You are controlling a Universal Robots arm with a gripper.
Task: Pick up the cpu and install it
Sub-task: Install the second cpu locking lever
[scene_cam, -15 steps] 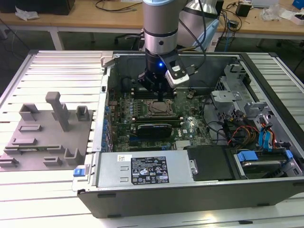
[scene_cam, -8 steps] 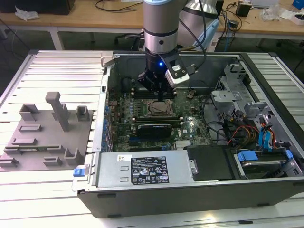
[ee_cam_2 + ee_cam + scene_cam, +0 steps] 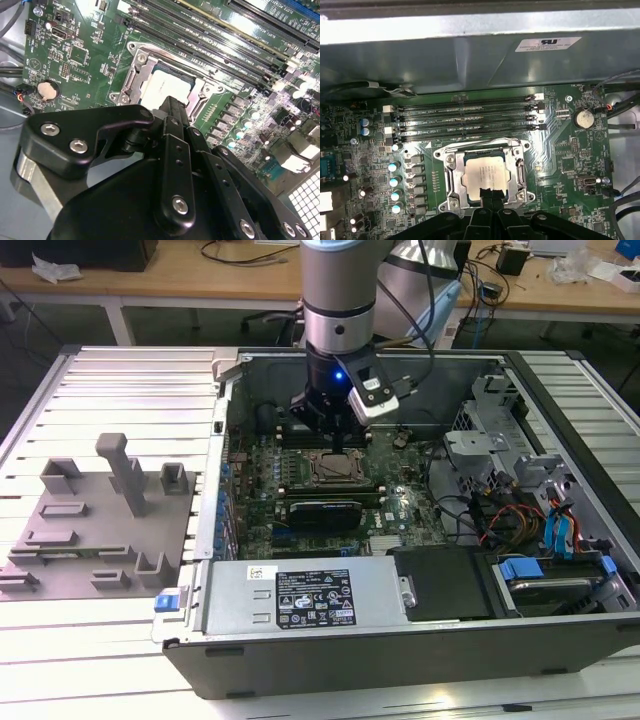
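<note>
The cpu (image 3: 485,172), a silver-grey square chip, lies flat inside the silver socket frame (image 3: 451,175) on the green motherboard. It also shows as the cpu (image 3: 165,86) in the second wrist view and as the cpu (image 3: 336,469) in the exterior view. My gripper (image 3: 334,436) hangs just above the socket inside the computer case. Its two dark fingers are pressed together with nothing between them. In the first wrist view the gripper (image 3: 490,193) tips overlap one edge of the chip. The gripper (image 3: 171,104) hides part of the socket in the second wrist view.
Long memory slots (image 3: 470,117) run beside the socket, with a coin battery (image 3: 583,118) past them. A power supply (image 3: 305,600) lines the case's near side. Drive bays with cables (image 3: 540,530) fill the exterior view's right. A grey fixture plate (image 3: 95,530) lies outside the case.
</note>
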